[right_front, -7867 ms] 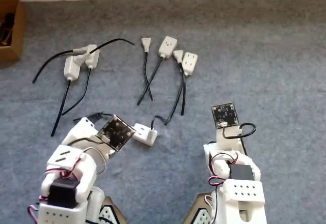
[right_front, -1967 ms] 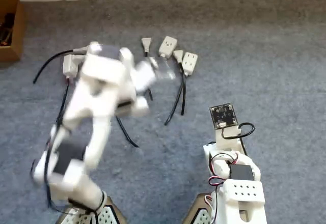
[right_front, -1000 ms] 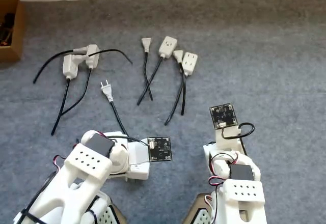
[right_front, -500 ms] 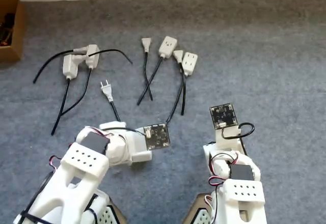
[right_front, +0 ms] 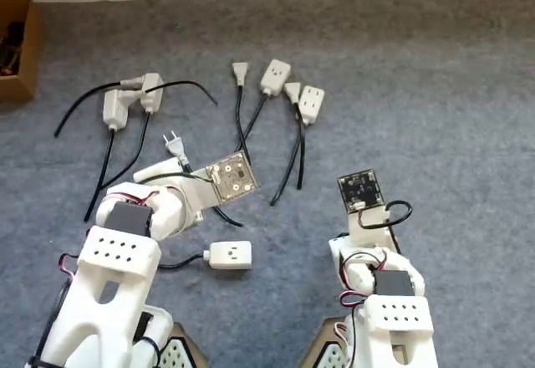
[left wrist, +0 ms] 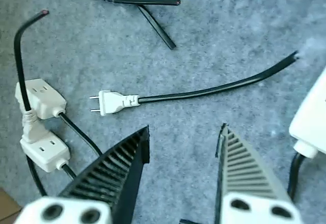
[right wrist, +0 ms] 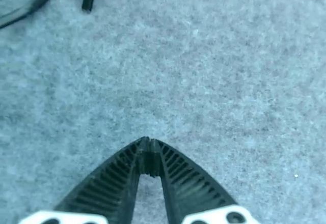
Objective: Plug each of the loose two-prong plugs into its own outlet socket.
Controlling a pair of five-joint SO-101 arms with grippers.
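Note:
A loose white two-prong plug [left wrist: 109,102] on a black cord lies on the grey carpet just beyond my left gripper [left wrist: 183,131], which hangs open above the carpet with nothing between its fingers. In the high view that plug [right_front: 171,142] lies just past the left arm's wrist board [right_front: 230,176]. A single white outlet socket [right_front: 230,255] lies free on the carpet near the arms' bases; its edge [left wrist: 310,117] shows beside the left gripper. My right gripper [right wrist: 149,145] is shut on nothing, low over bare carpet.
Two joined sockets [right_front: 117,109] with a plug and cords lie at the far left. Farther back lie a plug [right_front: 240,71], a socket [right_front: 275,75], another plug [right_front: 292,91] and a socket [right_front: 311,103]. A cardboard box [right_front: 17,46] stands at the left edge.
The left arm has swung away from its base toward the loose plug, and the white socket it had with it now lies free on the carpet. The right arm barely shifted.

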